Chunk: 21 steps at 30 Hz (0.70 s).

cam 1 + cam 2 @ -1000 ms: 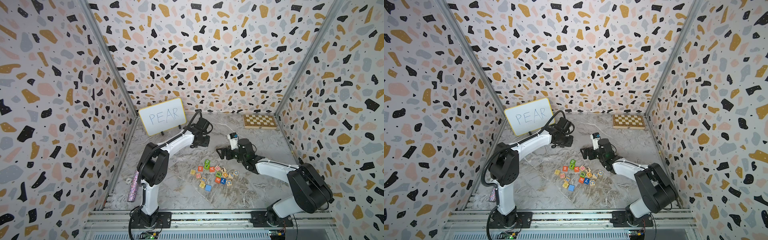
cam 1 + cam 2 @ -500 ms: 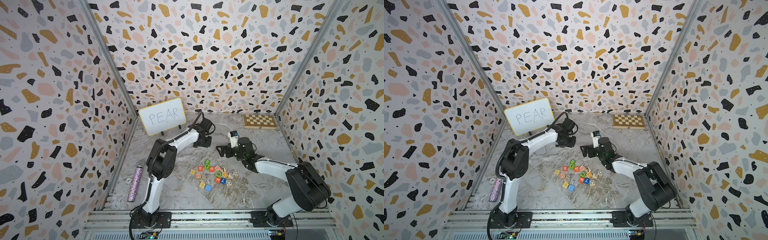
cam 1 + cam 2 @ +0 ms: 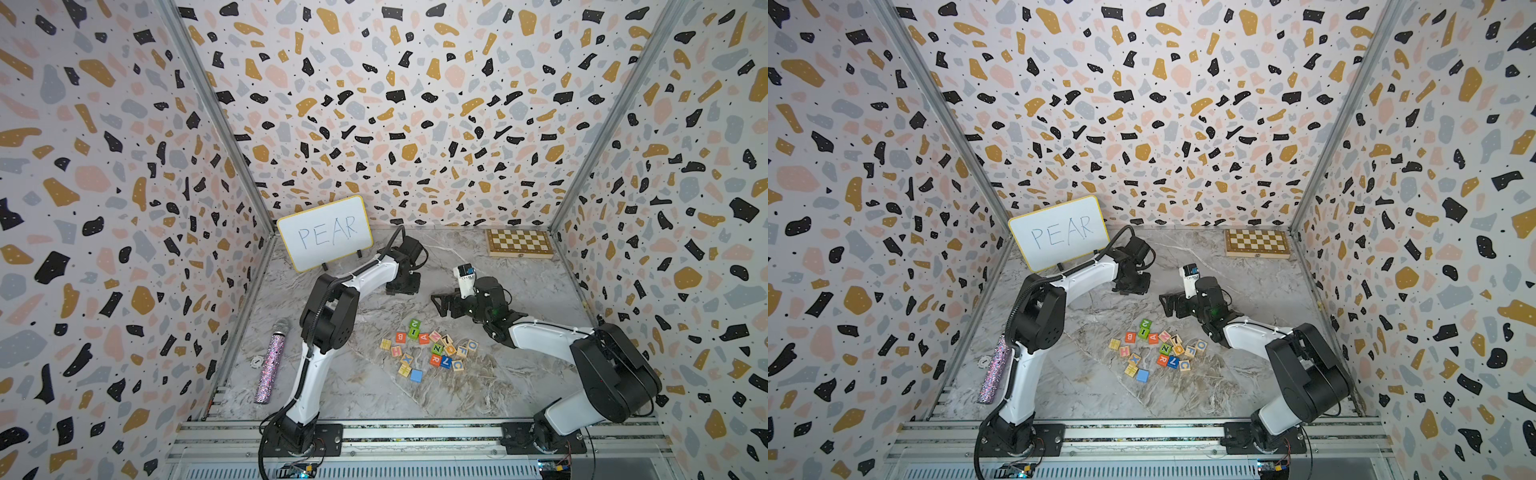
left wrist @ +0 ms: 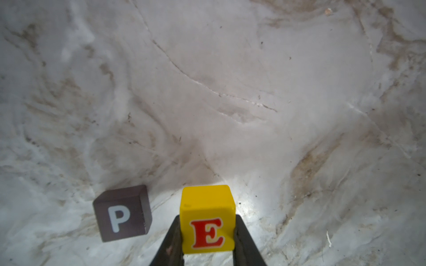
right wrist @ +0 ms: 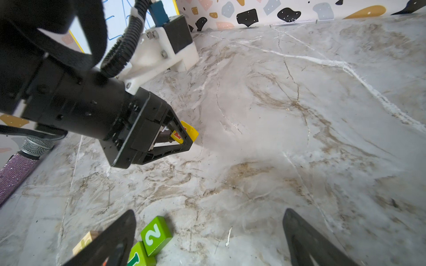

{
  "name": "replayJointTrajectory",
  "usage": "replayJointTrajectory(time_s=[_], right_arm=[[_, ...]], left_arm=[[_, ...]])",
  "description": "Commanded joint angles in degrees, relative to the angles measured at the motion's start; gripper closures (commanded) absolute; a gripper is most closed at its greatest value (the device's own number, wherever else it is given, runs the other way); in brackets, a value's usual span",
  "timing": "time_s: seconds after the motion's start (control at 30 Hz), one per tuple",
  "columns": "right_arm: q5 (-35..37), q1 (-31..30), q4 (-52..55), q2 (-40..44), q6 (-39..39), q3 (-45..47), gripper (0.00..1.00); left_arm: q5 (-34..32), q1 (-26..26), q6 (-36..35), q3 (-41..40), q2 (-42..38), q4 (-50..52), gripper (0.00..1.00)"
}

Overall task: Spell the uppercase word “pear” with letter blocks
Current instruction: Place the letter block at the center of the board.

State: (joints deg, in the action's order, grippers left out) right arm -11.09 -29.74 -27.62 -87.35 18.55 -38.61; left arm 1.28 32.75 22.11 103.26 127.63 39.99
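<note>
Since a second ago our left elbow has been swinging up and away from the microphone (image 3: 270, 365), which is now showing whole, while the left pincer (image 4: 208, 217) is barely shifting by the whiteboard (image 3: 328, 232).

We are placing the second letter. The left pincer is clamping the E (image 4: 208, 232) by two opposite sides, low over the desk (image 3: 519, 291). E is sitting just beside the P (image 4: 122, 213) with a gap between them, and we cannot tell whether it is touching down yet. Both letters are facing the same way, E following P.

We are judging that E next needs lowering flat, then a release and a straight withdrawal so neither cube gets nudged. The A (image 3: 424, 338) and R (image 3: 435, 360) are waiting in the pile.

Our left arm is reaching far back, forearm nearly level, wrist tipping down. Our right arm is lying low and bent. The right pincer (image 5: 209, 214) is spread wide and empty, pointing at the left one, just past the pile.
</note>
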Motion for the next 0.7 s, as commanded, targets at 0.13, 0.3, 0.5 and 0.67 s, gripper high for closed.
replayJointTrajectory(time_s=[0.13, 0.3, 0.5, 0.67], right_arm=[[0.24, -0.76, -1.12, 1.05, -1.03, 0.24, 0.0], [-0.01, -0.84, -1.38, 0.36, -0.99, 0.11, 0.0], [-0.69, -0.85, -1.99, -0.59, -0.71, 0.01, 0.0], [-1.29, -0.85, -2.44, -0.72, -0.38, 0.1, 0.0]], left_arm=[[0.35, -0.93, 0.43, 3.18, 1.66, 1.63, 0.79], [2.21, -0.93, 1.14, 3.33, 2.67, 1.41, 0.78], [3.3, -0.88, 1.57, 3.01, 2.98, 1.2, 0.77], [3.8, -0.85, 1.92, 2.89, 3.67, 0.76, 0.77]])
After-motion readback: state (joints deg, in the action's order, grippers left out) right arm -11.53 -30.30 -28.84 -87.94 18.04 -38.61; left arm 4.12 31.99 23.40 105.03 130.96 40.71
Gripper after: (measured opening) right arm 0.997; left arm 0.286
